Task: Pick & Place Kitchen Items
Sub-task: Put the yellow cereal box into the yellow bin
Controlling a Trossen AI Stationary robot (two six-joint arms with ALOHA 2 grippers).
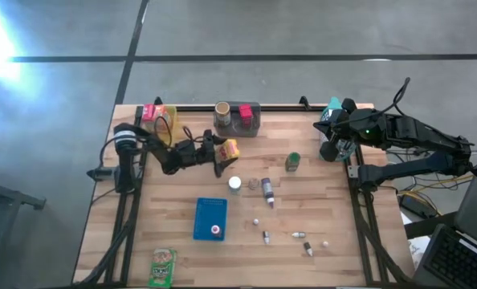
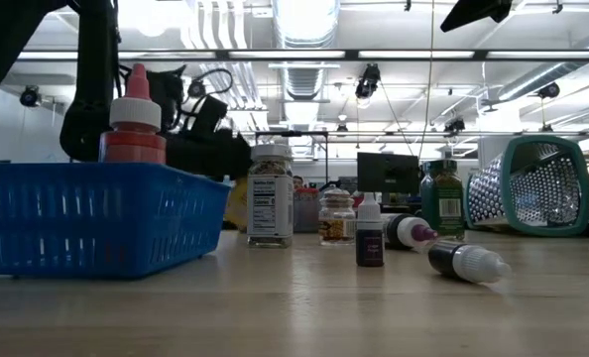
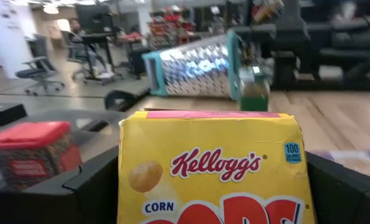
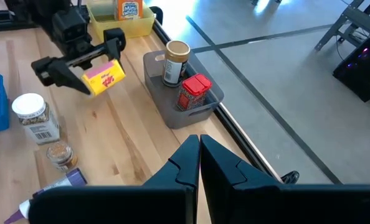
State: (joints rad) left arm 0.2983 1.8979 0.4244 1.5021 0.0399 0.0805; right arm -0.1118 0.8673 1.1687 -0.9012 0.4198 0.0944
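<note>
Holding: I see my left pincer [image 1: 220, 156] clamped on the small yellow cardboard cereal box [image 1: 230, 148], lifted just beside the grey plastic bin [image 1: 250, 122].
Right pincer [image 4: 199, 149]: fingers closed, empty, parked at the wooden surface [image 1: 335, 217] edge.

Light wooden table [image 1: 182, 257], plank top. Far edge: yellow bin [image 1: 164, 120] at left, grey bin [image 1: 249, 126] centre. Blue tray [image 1: 209, 217] near middle front. Green packet [image 1: 163, 266] at front left corner. White-capped jar [image 1: 234, 185], small jar [image 1: 253, 184], green bottle [image 1: 292, 162] standing mid-table. Tiny bottles [image 1: 265, 236] scattered toward front right.
</note>
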